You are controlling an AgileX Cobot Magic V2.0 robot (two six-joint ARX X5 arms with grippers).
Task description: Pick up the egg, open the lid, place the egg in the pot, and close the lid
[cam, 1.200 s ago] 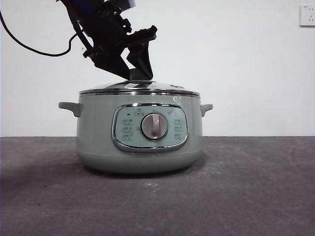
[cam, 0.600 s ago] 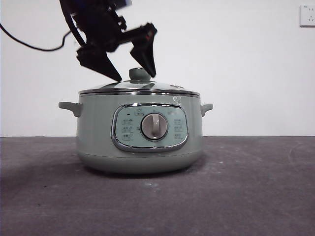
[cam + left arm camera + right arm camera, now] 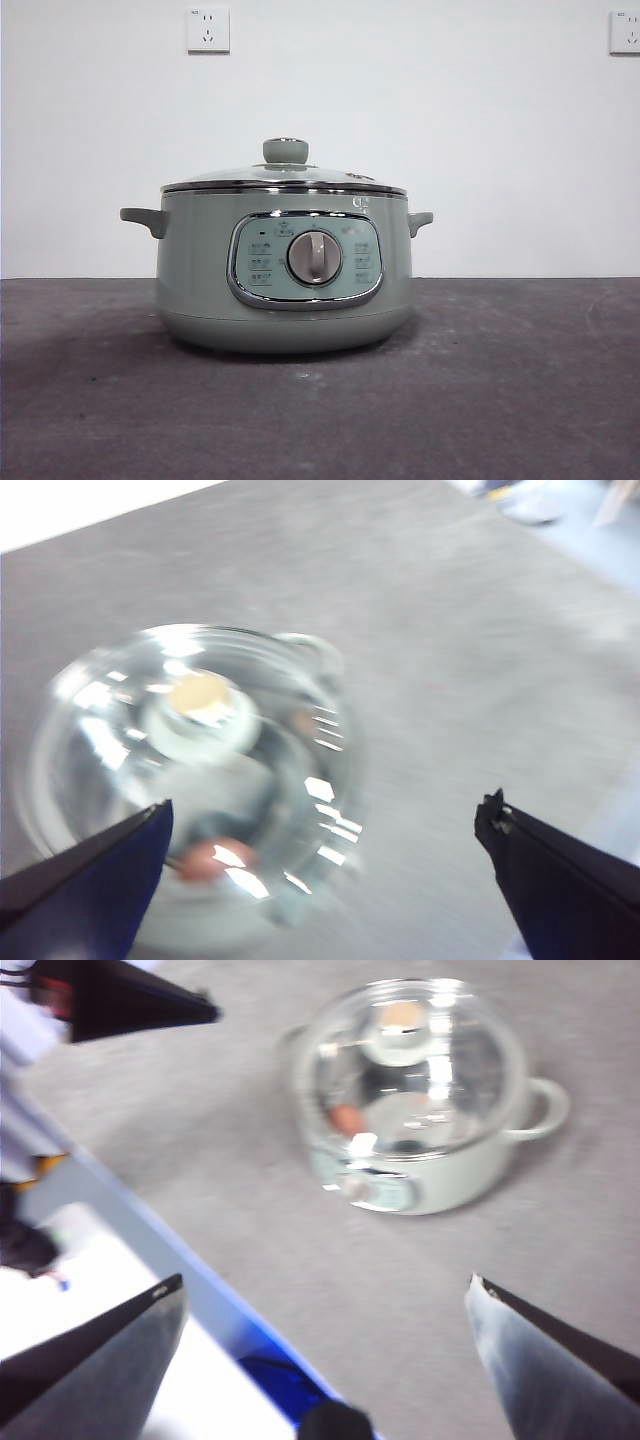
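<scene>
The surface (image 3: 520, 380) carries the sage-green pot (image 3: 285, 300) with the glass lid (image 3: 285, 176) seated flat, and the egg (image 3: 347, 1118) shows inside through the glass. Left gripper (image 3: 320, 850) and right gripper (image 3: 325, 1310) both hang above, fingers apart, holding nothing. Only risk I can see: an arm dipping low and knocking the lid askew.

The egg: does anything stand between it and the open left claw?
Yes. The egg lies inside the pot, and the closed glass lid covers it, so the left claw above cannot reach it.
</scene>
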